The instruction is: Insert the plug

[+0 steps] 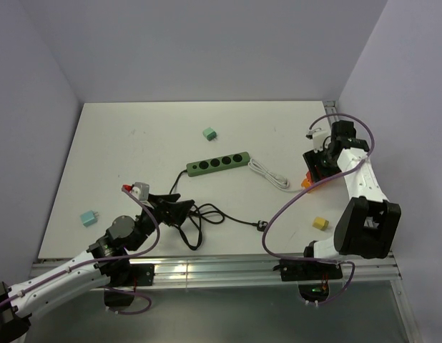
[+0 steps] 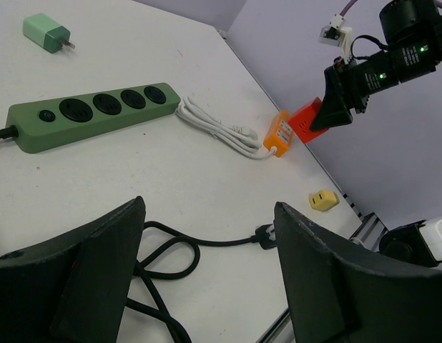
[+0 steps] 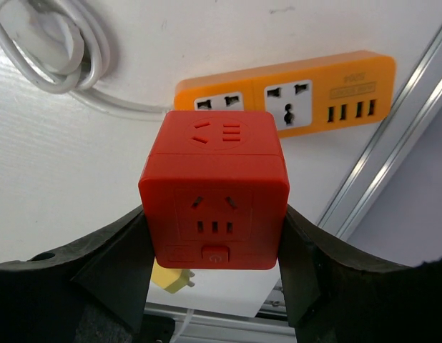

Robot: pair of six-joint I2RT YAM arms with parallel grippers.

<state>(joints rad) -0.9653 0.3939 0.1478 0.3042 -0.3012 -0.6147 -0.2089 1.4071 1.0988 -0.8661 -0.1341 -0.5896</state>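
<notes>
The black plug [image 1: 262,226] [image 2: 267,234] lies on the table at the end of a looped black cord [image 1: 192,221] that runs from the green power strip [image 1: 218,163] [image 2: 92,114]. My left gripper [image 1: 177,205] [image 2: 208,209] hangs open over the cord's loops with nothing between its fingers; the plug sits just inside its right finger in the left wrist view. My right gripper [image 1: 317,171] [image 3: 214,229] is shut on a red cube socket [image 3: 215,189] [image 2: 307,123], held above an orange power strip [image 3: 285,93] [image 2: 278,133].
A coiled white cable [image 1: 269,174] [image 3: 56,50] joins the orange strip. A yellow adapter [image 1: 320,223] [image 2: 323,200] lies near the front right. Teal adapters sit at the back [image 1: 209,133] and front left [image 1: 88,217]. The metal rail [image 1: 228,270] borders the table's near edge.
</notes>
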